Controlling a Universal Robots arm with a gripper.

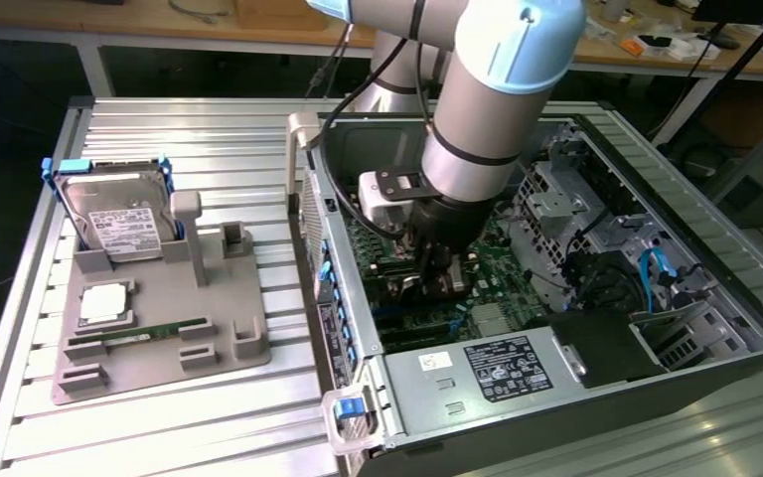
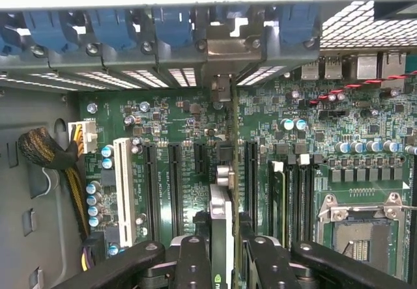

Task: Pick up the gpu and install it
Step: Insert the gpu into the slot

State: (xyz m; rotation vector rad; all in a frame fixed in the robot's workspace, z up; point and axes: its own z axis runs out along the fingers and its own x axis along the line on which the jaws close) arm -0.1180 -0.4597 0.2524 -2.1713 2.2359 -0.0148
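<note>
Inside the open computer case (image 1: 699, 288), my gripper (image 1: 435, 273) hangs low over the green motherboard (image 1: 488, 263). In the wrist view its two black fingers (image 2: 193, 263) are shut on the gpu (image 2: 221, 217), a thin dark card seen edge-on. The card stands upright between the long black expansion slots (image 2: 174, 185). Its silver bracket end (image 2: 221, 88) reaches the case's rear wall, under the blue slot latches (image 2: 172, 28). Whether the card's lower edge sits in a slot is hidden.
A grey parts holder (image 1: 156, 358) at the exterior view's left carries a hard drive (image 1: 116, 224), a processor (image 1: 100, 303) and a green memory stick (image 1: 143, 336). The power supply (image 1: 488, 368), drive cage (image 1: 567, 199), cable bundle (image 2: 45, 152) and processor socket (image 2: 358, 230) crowd the case.
</note>
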